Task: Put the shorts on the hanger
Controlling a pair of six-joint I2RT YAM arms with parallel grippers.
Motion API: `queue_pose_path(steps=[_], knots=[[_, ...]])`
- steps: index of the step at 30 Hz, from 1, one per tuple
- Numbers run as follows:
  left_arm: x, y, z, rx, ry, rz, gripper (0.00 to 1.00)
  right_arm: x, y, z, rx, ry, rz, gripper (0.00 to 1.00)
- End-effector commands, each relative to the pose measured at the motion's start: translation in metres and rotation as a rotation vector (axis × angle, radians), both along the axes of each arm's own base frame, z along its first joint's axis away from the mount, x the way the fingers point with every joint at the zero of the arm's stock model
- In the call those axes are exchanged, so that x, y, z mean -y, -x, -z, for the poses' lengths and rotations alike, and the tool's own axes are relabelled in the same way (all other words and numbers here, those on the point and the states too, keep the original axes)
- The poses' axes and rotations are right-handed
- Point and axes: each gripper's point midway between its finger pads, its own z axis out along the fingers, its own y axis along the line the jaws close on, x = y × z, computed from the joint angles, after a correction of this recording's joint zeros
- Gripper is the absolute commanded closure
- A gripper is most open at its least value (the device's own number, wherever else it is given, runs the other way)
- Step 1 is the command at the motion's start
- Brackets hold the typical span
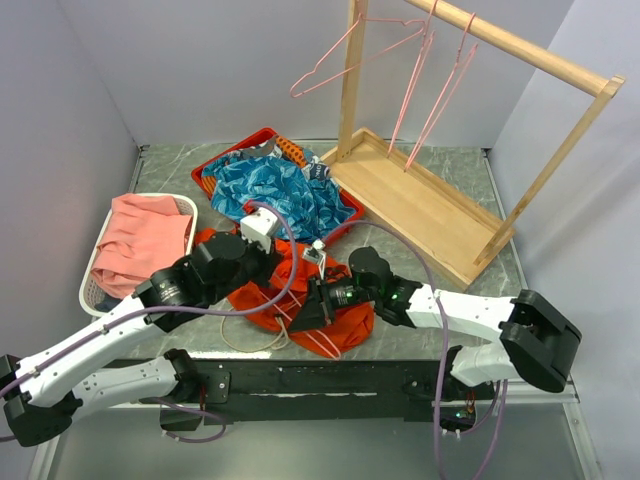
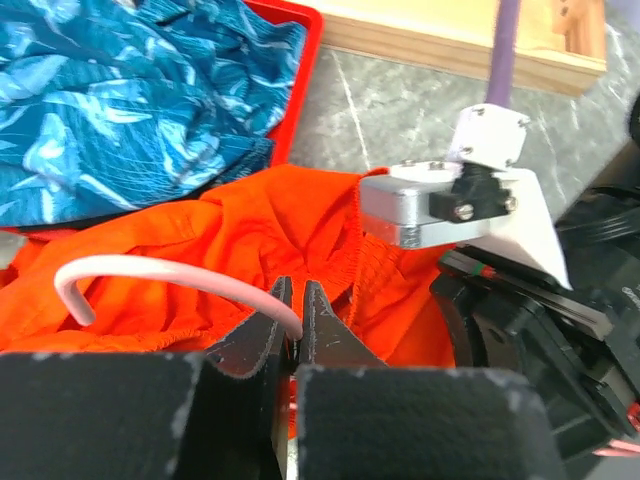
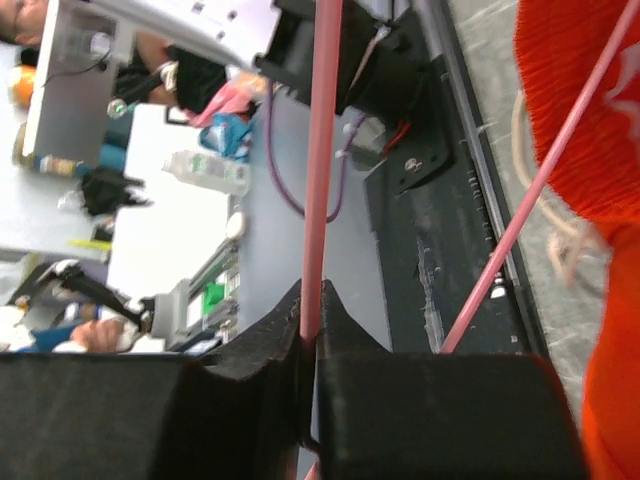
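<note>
From above, the bright orange-red shorts (image 1: 300, 290) lie crumpled in a soft heap on the grey table, just in front of the red plastic tray (image 1: 345, 200) that holds a blue leaf-patterned garment (image 1: 275, 185). Left of the tray stands a white basket (image 1: 92, 290) with a salmon-pink cloth (image 1: 145, 240); right of it is a wooden rack (image 1: 420, 205) hung with spare pink hangers (image 1: 425, 80). The left gripper (image 1: 283, 262) and the right gripper (image 1: 305, 308) both sit over the heap, covering much of it. In the left wrist view the fabric shows a gathered waistband (deeply creased), with the tray at the upper left and the other arm's white camera mount (image 2: 485, 190) crowding the right. Here the black fingers (image 2: 250, 350) are pinched together on the hook of the thin pink wire hanger (image 2: 150, 270), which curves over the shorts. In the right wrist view the fingers (image 3: 270, 345) clamp a straight stretch of the wire, with the shorts and their pale drawstring (image 3: 560, 240) to the right.
</note>
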Motion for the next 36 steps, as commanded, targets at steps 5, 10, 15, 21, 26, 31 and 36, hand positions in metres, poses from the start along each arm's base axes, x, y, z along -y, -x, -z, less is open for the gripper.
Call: queue_pose_path(steps=[5,10,15,21,26,31,36], knots=[[-0.006,-0.013,-0.027,0.098,0.087,-0.107,0.99,0.008,-0.042,-0.018,0.138,0.099,0.25,0.39],[-0.01,-0.015,-0.025,0.105,0.076,-0.135,0.99,0.054,-0.104,-0.025,0.157,0.28,0.719,0.31],[-0.013,-0.015,-0.026,0.118,0.084,-0.149,0.99,0.103,-0.136,0.011,0.024,0.396,0.946,0.31],[-0.014,-0.015,-0.028,0.121,0.089,-0.159,0.99,0.118,-0.174,0.044,0.035,0.574,1.044,0.37],[-0.014,-0.017,-0.032,0.129,0.087,-0.169,0.99,0.124,-0.196,0.057,0.052,0.666,1.126,0.37],[-0.018,-0.019,-0.038,0.143,0.101,-0.197,0.99,0.124,-0.203,0.075,0.05,0.721,1.147,0.43],[-0.024,-0.024,-0.043,0.149,0.107,-0.243,0.99,0.124,-0.198,0.086,0.057,0.755,1.131,0.7]])
